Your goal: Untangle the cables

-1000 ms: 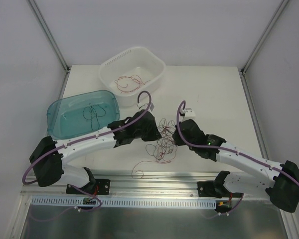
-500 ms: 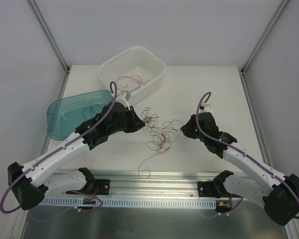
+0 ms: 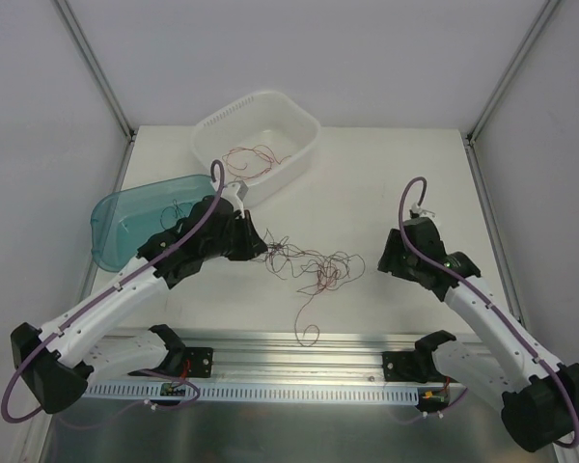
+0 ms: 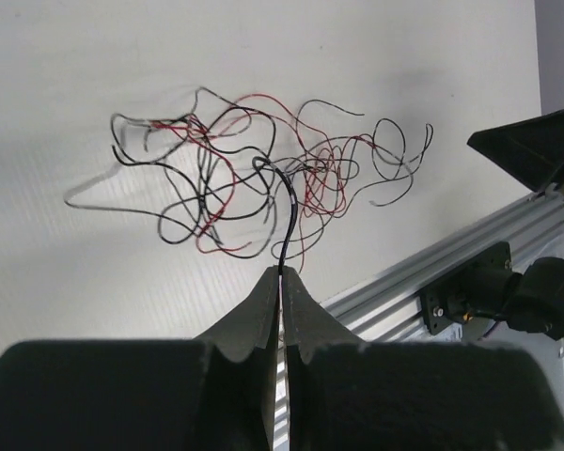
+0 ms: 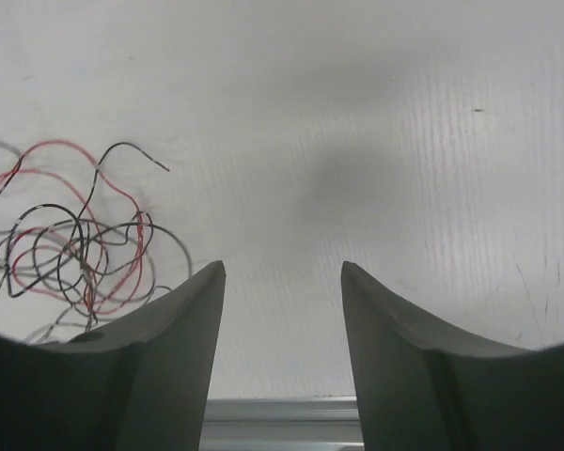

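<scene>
A loose tangle of red and black cables [image 3: 314, 265] sprawls across the middle of the white surface [image 3: 415, 183], between two robot arms, in the overhead view. The left hand [image 3: 249, 241], just left of center, is clenched on a single black strand at the tangle's left edge. Its wrist camera shows that wire running straight up out of the pinched fingertips [image 4: 282, 277] into the knot of curls [image 4: 254, 193] spread over the upper half of the frame. The right hand [image 3: 391, 258], right of center, stands released and apart from the wires. Its own camera shows the two fingers spread with bare surface between them [image 5: 282, 272] and the tangle's nearest loops [image 5: 75, 244] off at lower left. One long strand [image 3: 309, 323] trails down from the clump and curls near the aluminium rail [image 3: 299, 362] at the bottom of the overhead frame. At upper center a white basket [image 3: 299, 130] holds a few red strands [image 3: 251, 159]. To its lower left a teal tub [image 3: 111, 217] holds what appear to be dark strands [image 3: 179, 212], hard to read through the tinted plastic.
</scene>
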`<act>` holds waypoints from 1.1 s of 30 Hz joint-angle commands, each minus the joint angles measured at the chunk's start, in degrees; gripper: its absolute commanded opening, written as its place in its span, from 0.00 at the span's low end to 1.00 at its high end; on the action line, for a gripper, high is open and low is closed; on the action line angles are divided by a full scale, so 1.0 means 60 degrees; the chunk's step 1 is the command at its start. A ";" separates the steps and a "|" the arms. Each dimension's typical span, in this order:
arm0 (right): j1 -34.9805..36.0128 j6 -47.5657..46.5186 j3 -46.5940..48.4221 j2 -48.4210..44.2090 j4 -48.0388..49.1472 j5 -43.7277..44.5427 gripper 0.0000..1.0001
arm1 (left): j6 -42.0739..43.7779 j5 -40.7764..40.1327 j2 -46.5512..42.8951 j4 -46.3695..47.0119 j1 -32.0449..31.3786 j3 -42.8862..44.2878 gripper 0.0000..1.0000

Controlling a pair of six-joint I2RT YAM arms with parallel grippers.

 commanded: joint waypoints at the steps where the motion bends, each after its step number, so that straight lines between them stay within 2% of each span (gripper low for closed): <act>1: 0.0523 -0.1252 0.1008 -0.0639 -0.0399 -0.0823 0.59 | 0.0499 0.0671 0.0228 -0.0021 -0.0067 0.0152 0.00; 5: 0.1561 -0.1664 0.1464 -0.0494 0.0463 -0.1923 0.63 | 0.0806 0.1139 0.0156 0.0111 -0.0360 0.0269 0.00; 9: 0.2178 -0.2030 0.2035 0.0530 0.1300 -0.2788 0.62 | 0.1158 0.1915 -0.0181 0.0140 -0.0463 0.0299 0.00; 13: 0.2545 -0.1828 0.2928 0.2269 0.1769 -0.3068 0.63 | 0.1188 0.2268 -0.0679 0.0140 -0.0478 -0.0080 0.00; 15: 0.2619 -0.1404 0.3294 0.2814 0.1959 -0.3155 0.63 | 0.1159 0.2342 -0.0913 0.0140 -0.0478 -0.0257 0.00; 18: 0.2897 -0.1153 0.3427 0.3679 0.2925 -0.4061 0.66 | 0.1057 0.2298 -0.1104 0.0140 -0.0492 -0.0638 0.00; 25: 0.3643 -0.1270 0.3735 0.5935 0.4404 -0.6784 0.71 | 0.0822 0.2415 -0.1368 0.0140 -0.0536 -0.1311 0.00; 33: 0.4347 -0.1681 0.3941 0.7343 0.5211 -0.7389 0.71 | 0.0090 0.2269 -0.1953 0.0140 -0.0595 -0.2381 0.00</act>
